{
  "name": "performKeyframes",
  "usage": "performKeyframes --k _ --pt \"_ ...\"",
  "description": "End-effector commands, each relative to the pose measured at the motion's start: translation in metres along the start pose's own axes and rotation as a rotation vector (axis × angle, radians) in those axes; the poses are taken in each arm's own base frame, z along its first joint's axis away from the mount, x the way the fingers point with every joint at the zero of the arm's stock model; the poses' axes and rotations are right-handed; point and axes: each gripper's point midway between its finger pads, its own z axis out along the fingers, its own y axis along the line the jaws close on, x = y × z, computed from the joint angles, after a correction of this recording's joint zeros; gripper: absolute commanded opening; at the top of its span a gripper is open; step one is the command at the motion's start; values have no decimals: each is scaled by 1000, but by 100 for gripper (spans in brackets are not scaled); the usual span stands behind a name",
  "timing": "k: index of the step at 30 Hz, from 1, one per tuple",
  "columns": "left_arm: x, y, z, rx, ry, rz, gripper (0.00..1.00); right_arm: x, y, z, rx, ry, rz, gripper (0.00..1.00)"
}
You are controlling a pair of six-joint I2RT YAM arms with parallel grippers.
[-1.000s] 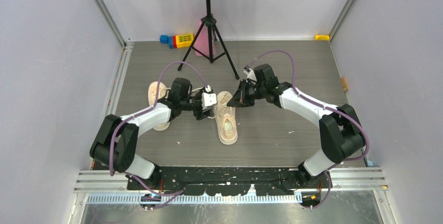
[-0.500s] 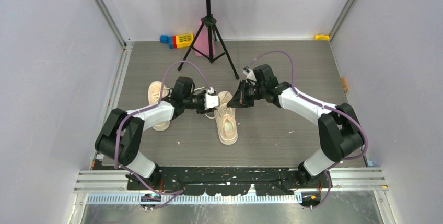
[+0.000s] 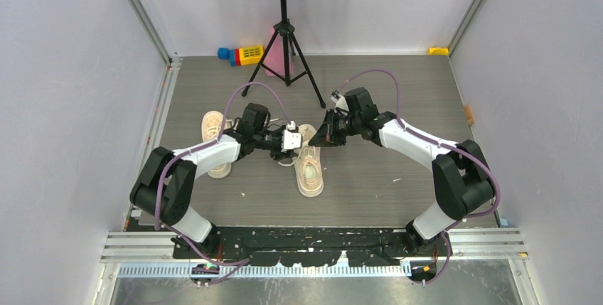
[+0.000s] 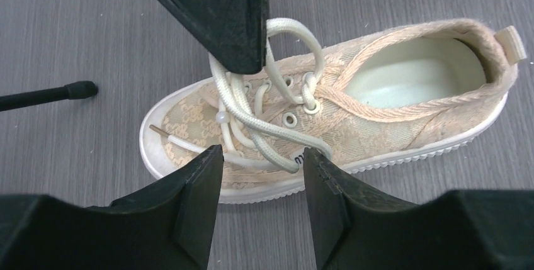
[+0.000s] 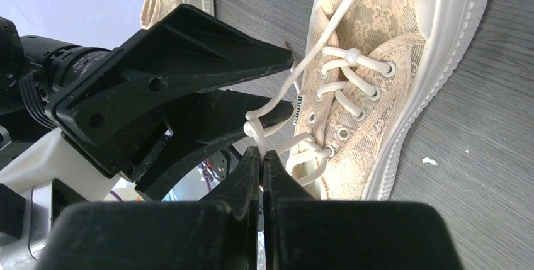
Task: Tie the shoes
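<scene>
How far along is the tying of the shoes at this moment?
The middle shoe has no bow yet. The right pincer is shut on its lace; the left pincer stands open above the shoe. Left: this knot, then likely the other shoe.

A small white tag (image 5: 298,102) on the side of one shoe (image 5: 378,62), just beside the eyelets, carries the only lettering seen on the shoes. The right wrist view shows a short row of dark letters on it, possibly a brand name, too blurred to spell out. In the left wrist view the tag (image 4: 295,158) lies partly under a lace (image 4: 252,125), with only two or three characters showing. Pale print on the left arm (image 5: 69,68) cannot be read.
</scene>
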Motion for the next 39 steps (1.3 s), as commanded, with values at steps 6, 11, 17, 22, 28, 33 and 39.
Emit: performKeyframes --k 6,11,17,22,28,33,39 --pt "-23 4 1 -4 -60 48 40 -12 17 -2 -54 -25 -21 0" --pt "-13 14 -2 -66 2 46 17 -12 18 -4 -53 -27 -28 0" --pt "-9 17 -4 -112 13 40 25 -12 18 -5 -52 -29 -32 0" --pt "-3 23 -10 -165 54 -13 9 -13 19 -7 -46 -33 -40 0" --pt "-14 15 -23 -202 57 -110 0 -16 18 -8 -31 -54 -43 0" --pt "-35 3 -28 -257 143 -210 0 -19 12 -6 -6 -70 -36 0" --pt "-44 -23 -29 -226 245 -390 0 -23 13 -3 -15 -84 -24 0"
